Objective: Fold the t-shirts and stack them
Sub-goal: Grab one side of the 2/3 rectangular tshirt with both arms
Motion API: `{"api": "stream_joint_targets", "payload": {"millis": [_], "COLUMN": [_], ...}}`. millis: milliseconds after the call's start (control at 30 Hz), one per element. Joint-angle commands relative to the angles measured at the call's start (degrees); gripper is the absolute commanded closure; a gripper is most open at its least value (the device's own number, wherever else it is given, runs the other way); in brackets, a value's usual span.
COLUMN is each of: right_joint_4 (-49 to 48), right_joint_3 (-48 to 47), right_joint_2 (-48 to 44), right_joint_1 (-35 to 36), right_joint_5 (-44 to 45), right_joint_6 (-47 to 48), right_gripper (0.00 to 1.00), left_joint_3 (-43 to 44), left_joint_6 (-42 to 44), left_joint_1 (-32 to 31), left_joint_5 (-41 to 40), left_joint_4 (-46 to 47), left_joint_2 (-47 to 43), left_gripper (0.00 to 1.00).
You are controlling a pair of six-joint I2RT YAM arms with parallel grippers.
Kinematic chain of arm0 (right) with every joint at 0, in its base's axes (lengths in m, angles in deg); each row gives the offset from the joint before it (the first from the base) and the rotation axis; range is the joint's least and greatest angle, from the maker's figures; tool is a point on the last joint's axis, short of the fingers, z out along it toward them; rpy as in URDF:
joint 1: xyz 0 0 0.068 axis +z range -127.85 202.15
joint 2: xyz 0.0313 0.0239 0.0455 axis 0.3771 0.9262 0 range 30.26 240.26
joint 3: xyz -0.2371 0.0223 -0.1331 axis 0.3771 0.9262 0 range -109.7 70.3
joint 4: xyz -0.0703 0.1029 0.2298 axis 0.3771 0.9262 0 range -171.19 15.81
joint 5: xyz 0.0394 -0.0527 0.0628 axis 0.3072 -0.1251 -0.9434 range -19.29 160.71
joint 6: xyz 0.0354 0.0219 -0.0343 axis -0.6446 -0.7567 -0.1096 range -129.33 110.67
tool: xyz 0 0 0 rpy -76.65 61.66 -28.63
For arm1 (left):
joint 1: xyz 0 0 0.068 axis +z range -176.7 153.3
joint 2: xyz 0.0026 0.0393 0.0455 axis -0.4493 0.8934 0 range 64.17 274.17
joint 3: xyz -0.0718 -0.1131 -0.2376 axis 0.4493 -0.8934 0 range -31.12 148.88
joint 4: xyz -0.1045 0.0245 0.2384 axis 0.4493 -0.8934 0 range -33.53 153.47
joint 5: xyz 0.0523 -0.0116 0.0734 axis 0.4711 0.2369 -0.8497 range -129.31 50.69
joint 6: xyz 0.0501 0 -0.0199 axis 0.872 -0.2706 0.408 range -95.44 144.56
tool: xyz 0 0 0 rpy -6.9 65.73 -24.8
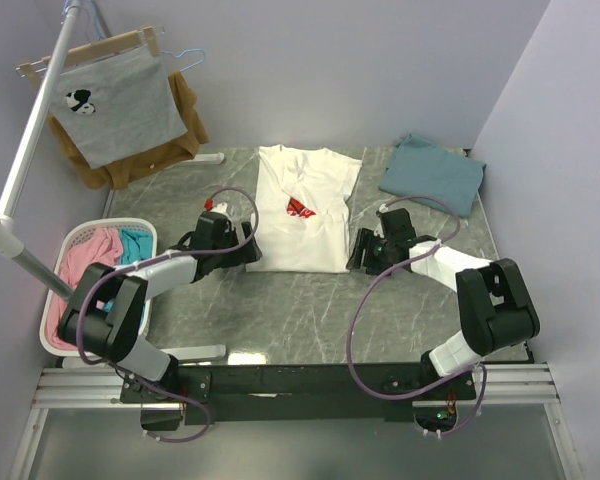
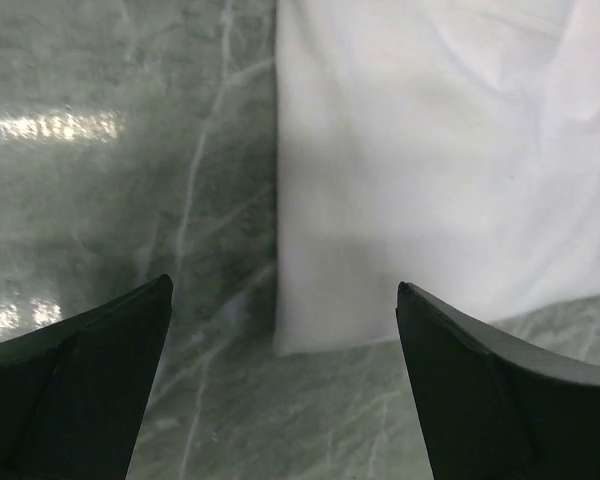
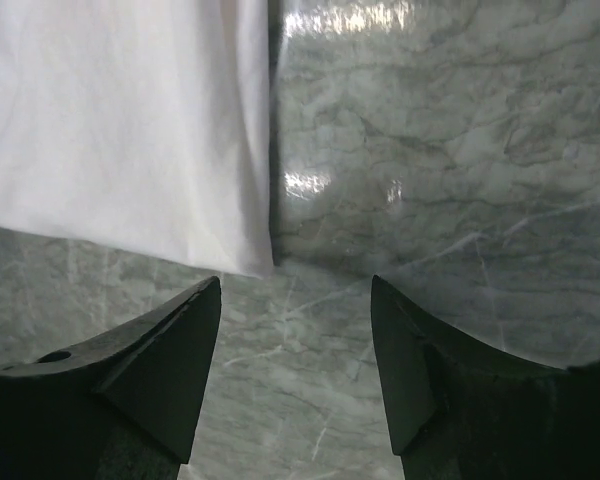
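Top external view is showing the white red-logo t-shirt lying partly folded at the middle of the marble worktop, and the teal-blue t-shirt lying folded near the far right corner. The left tool and right tool are sitting just beside the white shirt's near corners, each with its fingers standing apart and gripping nothing.

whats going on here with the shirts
Two robot arms are working on t-shirts on a table. The white tee lies partly folded in the middle. The left gripper and right gripper sit open at its near corners, holding nothing. The teal tee lies folded at the far right.
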Motion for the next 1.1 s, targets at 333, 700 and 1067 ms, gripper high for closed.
{"api": "stream_joint_targets", "payload": {"millis": [333, 700, 1067], "right_joint_4": [-9.64, -15.53, -12.1], "right_joint_3": [1.87, 1.78, 7.75], "right_joint_2": [7.01, 15.28, 5.81], "right_joint_1": [-1.75, -1.75, -1.75], "right_joint_5": [-15.17, -17.74, -11.84], "right_joint_6": [-3.44, -5.55, -5.46], "right_gripper": [0.32, 0.59, 0.94], "left_joint_3": [-8.9, -11.29, -9.96], "left_joint_6": [-3.56, -4.7, -4.88], "left_joint_1": [0.16, 0.16, 0.07], "left_joint_5": [17.47, 19.32, 17.12], "left_joint_4": [9.15, 17.07, 6.27], "left_joint_2": [-1.72, 4.43, 1.01], "left_gripper": [0.01, 0.27, 0.99]}}
